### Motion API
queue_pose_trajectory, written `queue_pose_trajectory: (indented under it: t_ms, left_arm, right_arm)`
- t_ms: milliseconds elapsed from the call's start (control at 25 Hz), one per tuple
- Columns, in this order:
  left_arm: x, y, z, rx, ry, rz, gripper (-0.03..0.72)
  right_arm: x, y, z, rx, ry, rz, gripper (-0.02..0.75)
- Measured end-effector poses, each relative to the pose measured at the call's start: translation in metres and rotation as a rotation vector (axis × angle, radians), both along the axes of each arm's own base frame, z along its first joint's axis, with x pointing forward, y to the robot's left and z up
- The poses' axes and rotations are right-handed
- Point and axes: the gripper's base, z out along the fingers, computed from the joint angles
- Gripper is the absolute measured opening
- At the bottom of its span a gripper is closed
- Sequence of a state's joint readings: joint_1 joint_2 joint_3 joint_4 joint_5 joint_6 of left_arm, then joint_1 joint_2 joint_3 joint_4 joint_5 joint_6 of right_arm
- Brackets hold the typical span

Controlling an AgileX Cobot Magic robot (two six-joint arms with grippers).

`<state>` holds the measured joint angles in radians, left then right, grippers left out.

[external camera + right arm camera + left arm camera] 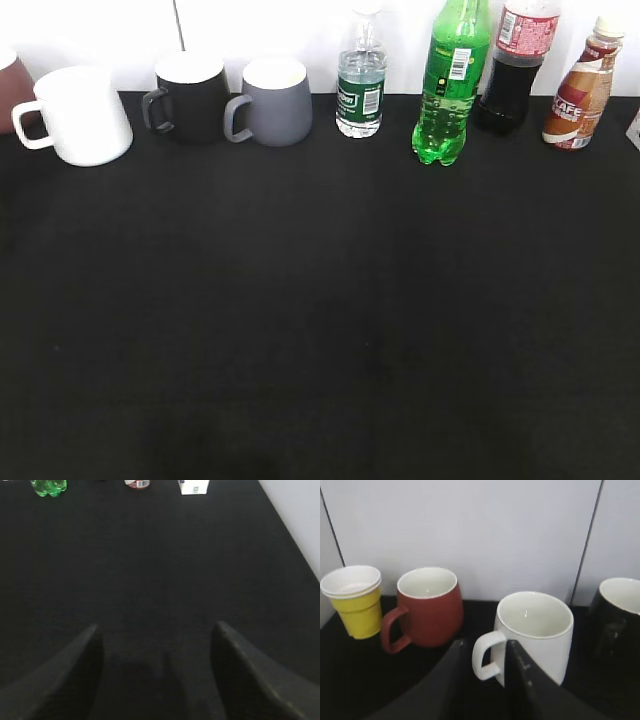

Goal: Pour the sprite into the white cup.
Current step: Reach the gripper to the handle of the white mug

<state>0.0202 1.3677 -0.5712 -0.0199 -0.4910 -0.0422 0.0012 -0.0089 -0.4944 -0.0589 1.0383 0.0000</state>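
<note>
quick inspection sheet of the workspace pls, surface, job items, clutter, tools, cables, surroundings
surface: black cloth, bare in the middle and front
job's things: sprite upright in the back row, cap out of frame; white cup upright at back left, looks empty in the left wrist view
clutter: black mug, grey mug, water bottle, cola bottle, coffee bottle, red mug, yellow cup, small white carton
tools: left tool narrowly open, held high in front of the white cup's handle; right tool wide open over bare cloth, far from the sprite
cables: nothing seen
surroundings: white panelled wall behind the row
</note>
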Motion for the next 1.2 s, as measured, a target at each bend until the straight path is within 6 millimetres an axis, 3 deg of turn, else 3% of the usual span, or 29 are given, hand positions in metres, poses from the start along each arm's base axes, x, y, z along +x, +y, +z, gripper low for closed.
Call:
queue_pose_trajectory:
  t_ms: [120, 280, 360, 440, 560, 840, 1040, 1200]
  left_arm:
    - [-0.001, 0.0, -0.028, 0.006, -0.091, 0.004, 0.188]
    - [0.022, 0.004, -0.092, 0.004, -0.129, 0.043, 0.189]
    - [0.026, 0.005, -0.129, 0.005, -0.035, 0.05, 0.201]
    - [0.035, 0.004, -0.149, 0.008, 0.009, 0.034, 0.263]
    - [0.055, 0.002, -0.142, 0.013, -0.057, 0.007, 0.414]
    - [0.101, 0.003, -0.109, 0.028, -0.241, 0.008, 0.432]
    - [0.11, 0.006, -0.142, 0.027, -0.173, 0.014, 0.432]
    - [0.112, 0.01, -0.152, 0.028, -0.158, 0.026, 0.432]
  right_arm:
    - [0.0, 0.0, 0.0, -0.001, 0.0, -0.001, 0.504]
    - [0.0, 0.0, 0.0, -0.001, 0.0, -0.001, 0.503]
    - [0.0, 0.0, 0.0, -0.001, 0.0, -0.001, 0.503]
    - [0.0, 0.0, 0.0, -0.001, 0.0, -0.001, 0.503]
    - [0.0, 0.0, 0.0, -0.001, 0.0, -0.001, 0.503]
    - [0.0, 0.0, 0.0, 0.002, 0.0, 0.001, 0.503]
    - [0.0, 0.0, 0.0, 0.004, 0.0, 0.003, 0.503]
    - [0.0, 0.001, 0.0, 0.008, 0.0, 0.005, 0.503]
